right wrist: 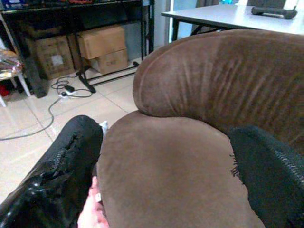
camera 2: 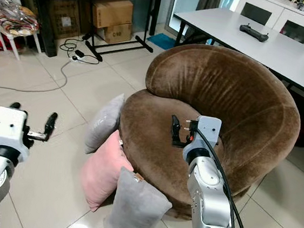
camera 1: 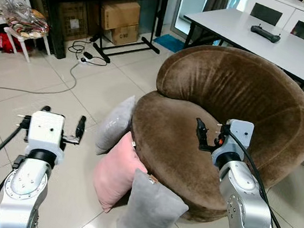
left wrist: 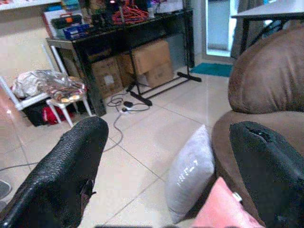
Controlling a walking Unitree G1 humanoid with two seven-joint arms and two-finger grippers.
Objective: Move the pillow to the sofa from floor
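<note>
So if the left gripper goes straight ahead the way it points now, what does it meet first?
Probably the cardboard boxes under the black table; the left gripper, open, points toward them, though depth is hard to judge.

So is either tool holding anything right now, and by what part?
Nothing is held. The left tool is open above the floor, and the right tool is open over the brown sofa. The pillows are untouched.

Right tool (right wrist: 161, 180) fingers spread, over brown sofa (right wrist: 190, 142) seat; pink pillow (right wrist: 90, 213) beside.

Two grey pillows (camera 1: 115, 125) (camera 1: 150, 211), one pink pillow (camera 1: 114, 171), one brown sofa (camera 1: 240, 101), three cardboard boxes (camera 1: 120, 14) (camera 1: 122, 34) (camera 1: 72, 21)
</note>
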